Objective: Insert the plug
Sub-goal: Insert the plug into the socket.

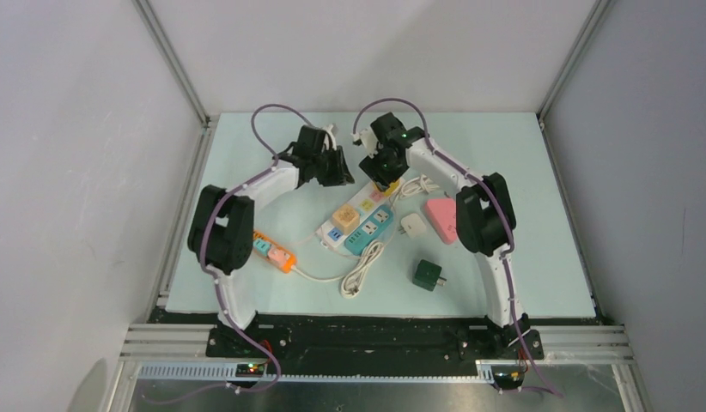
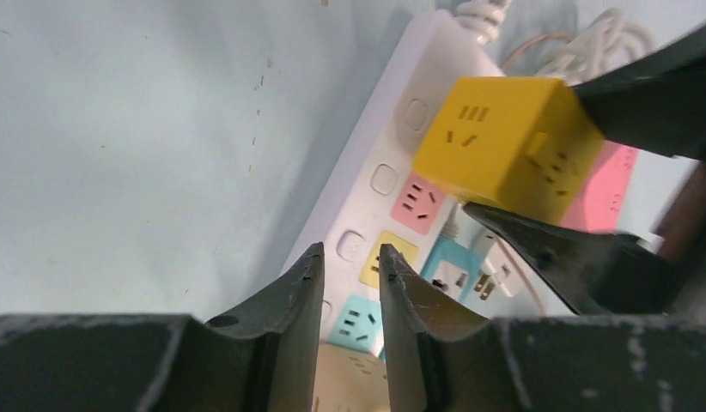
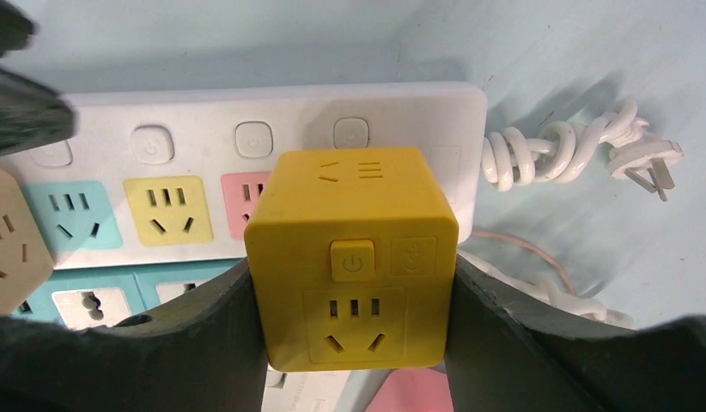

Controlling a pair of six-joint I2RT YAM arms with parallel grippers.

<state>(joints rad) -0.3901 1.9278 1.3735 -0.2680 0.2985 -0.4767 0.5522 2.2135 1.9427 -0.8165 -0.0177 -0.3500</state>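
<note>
My right gripper (image 3: pixel 351 287) is shut on a yellow cube plug adapter (image 3: pixel 354 257), one finger on each side. It holds the cube over the far end of the white power strip (image 3: pixel 401 112), above and just right of the pink socket (image 3: pixel 240 202). In the left wrist view the cube (image 2: pixel 504 142) looks raised and tilted above the strip (image 2: pixel 367 137); its prongs are hidden. In the top view the right gripper (image 1: pixel 384 167) stands over the strip (image 1: pixel 331 233). My left gripper (image 2: pixel 351 253) is empty with a narrow gap between its jaws, left of the strip (image 1: pixel 328 167).
A beige cube adapter (image 1: pixel 345 216) sits plugged in on the white strip. A teal strip (image 1: pixel 371 230) lies beside it. An orange strip (image 1: pixel 276 251), a pink adapter (image 1: pixel 441 216), a white adapter (image 1: pixel 412 225), a dark green adapter (image 1: pixel 429 275) and a coiled cord (image 1: pixel 362 270) lie around.
</note>
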